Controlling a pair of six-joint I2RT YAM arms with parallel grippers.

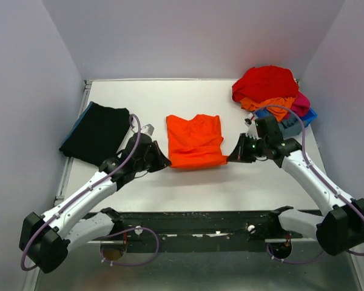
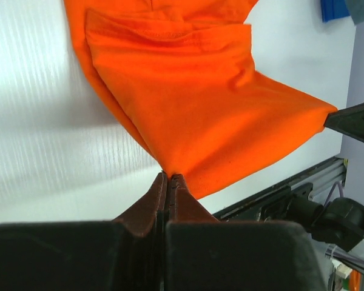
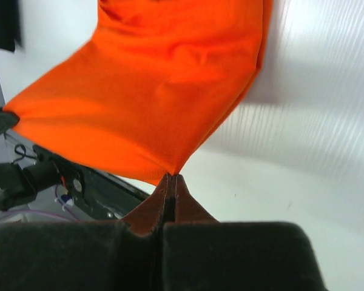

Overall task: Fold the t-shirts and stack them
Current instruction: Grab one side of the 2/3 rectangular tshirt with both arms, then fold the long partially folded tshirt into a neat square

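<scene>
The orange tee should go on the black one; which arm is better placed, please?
Probably left: the left gripper pinches the orange tee nearest the black tee; the right gripper is farther.

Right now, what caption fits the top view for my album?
Left end effector and right end effector each pinch a near corner of the orange tee.

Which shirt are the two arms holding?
The bright orange shirt in the middle, pinched at both near corners. The black shirt lies apart at left, the pile at right.

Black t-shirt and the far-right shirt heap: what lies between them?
Top view: the orange t-shirt, its near corners in the left gripper and right gripper.
</scene>
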